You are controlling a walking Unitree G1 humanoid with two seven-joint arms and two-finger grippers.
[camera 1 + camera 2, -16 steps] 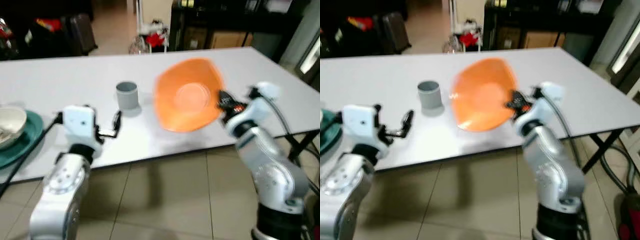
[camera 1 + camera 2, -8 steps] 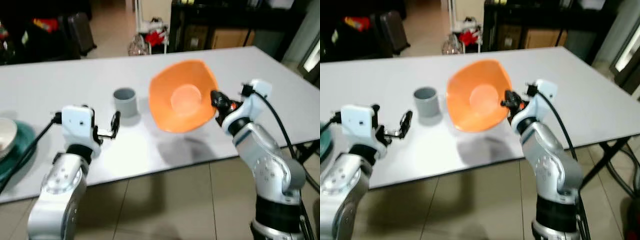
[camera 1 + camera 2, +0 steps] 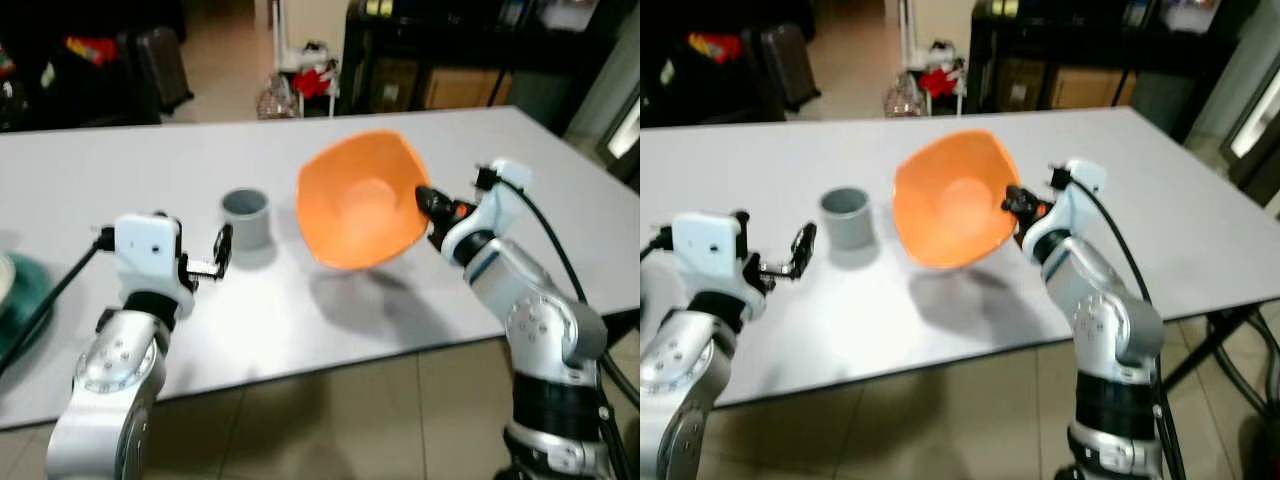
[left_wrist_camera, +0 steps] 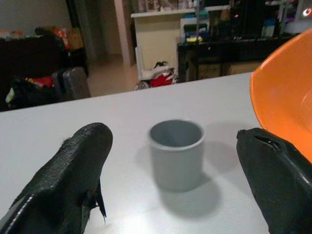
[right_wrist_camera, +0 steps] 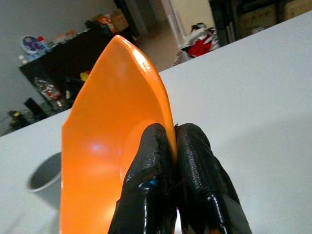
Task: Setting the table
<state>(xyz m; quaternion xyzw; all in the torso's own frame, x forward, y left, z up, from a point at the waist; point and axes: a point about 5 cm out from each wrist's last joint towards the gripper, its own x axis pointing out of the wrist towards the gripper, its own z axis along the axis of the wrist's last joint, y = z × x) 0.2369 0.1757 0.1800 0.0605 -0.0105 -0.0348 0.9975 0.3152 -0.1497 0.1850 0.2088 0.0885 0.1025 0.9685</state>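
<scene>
Orange bowl (image 3: 360, 200): held above the white table (image 3: 560, 180), tilted on edge with its hollow facing the robot's head; its rim is pinched between the fingers of the right gripper (image 3: 428, 203), which grips the rim on the bowl's right side
Right gripper: fingers (image 5: 195, 170) pressed together on the bowl's thin rim, one on the inner face and one on the outer
Bowl's look: bright orange, glossy, shallow, with a softly squared, wavy rim and a round flat base visible in its middle; it casts a shadow on the table beneath
Grey cup (image 3: 246, 217): upright on the table, open mouth up, just left of the bowl and apart from it
Left gripper (image 3: 218, 255): hovering over the table near its front edge, fingers (image 4: 73, 175) spread wide, pointing at the cup, which sits beyond the fingertips and is not touched
Teal plate (image 3: 20, 300): at the table's far left edge, partly cut off
</scene>
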